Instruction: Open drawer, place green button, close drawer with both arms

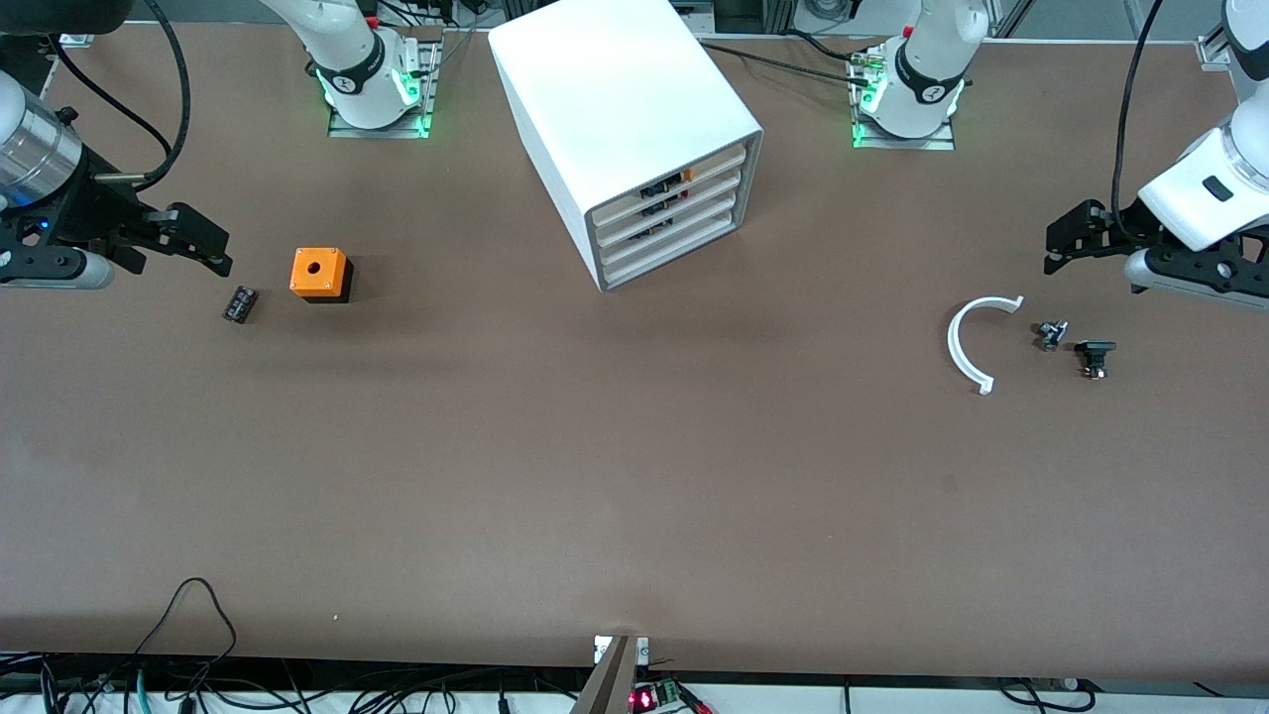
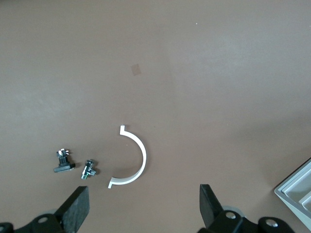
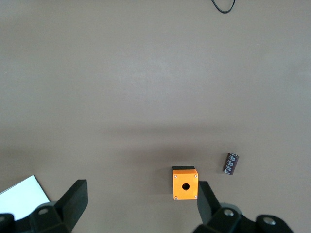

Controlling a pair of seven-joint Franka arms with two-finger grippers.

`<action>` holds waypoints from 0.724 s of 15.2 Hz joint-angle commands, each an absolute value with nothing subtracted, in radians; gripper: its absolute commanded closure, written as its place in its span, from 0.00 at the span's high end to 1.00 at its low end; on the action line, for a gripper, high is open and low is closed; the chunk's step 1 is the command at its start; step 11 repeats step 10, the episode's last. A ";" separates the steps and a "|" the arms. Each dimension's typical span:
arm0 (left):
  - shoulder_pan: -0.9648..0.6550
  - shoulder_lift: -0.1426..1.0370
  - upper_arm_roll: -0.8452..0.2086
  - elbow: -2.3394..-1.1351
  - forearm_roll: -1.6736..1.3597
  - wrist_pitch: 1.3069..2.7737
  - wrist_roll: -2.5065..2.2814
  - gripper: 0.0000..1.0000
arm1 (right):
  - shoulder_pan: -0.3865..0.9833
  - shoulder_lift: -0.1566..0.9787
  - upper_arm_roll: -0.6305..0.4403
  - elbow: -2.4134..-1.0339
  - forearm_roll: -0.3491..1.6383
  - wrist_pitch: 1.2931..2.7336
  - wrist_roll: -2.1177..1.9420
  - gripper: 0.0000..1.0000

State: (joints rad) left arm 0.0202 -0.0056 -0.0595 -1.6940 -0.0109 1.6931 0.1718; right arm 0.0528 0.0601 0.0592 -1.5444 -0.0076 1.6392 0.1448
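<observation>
Both grippers were seen released: left gripper (image 1: 1063, 241) above the desk (image 1: 634, 476) near the button (image 1: 1095, 357), right gripper (image 1: 203, 243) near the orange box (image 1: 319, 273); drawer (image 1: 674, 230) was shut.

Cabinet (image 1: 634, 129) drawers shut; left gripper (image 1: 1066, 243), right gripper (image 1: 203, 248) open, waiting.

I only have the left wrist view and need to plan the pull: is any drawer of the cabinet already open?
Observer: No, all four drawers of the cabinet look pushed in, the third drawer too.
Operator: Where is the right gripper?
Observer: The right gripper hangs open over the right arm's end of the table, holding nothing.
Operator: Anything near it?
Observer: An orange box and a small black part lie on the table there.
</observation>
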 commanded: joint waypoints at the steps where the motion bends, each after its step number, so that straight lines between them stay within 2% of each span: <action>1: -0.050 -0.028 -0.017 -1.712 0.003 1.671 0.109 1.00 | 0.048 0.069 0.063 -1.523 -0.021 1.637 0.137 1.00; 11: -0.031 -0.023 -0.011 -1.712 0.009 1.660 0.123 1.00 | 0.044 0.069 0.061 -1.523 -0.017 1.640 0.144 1.00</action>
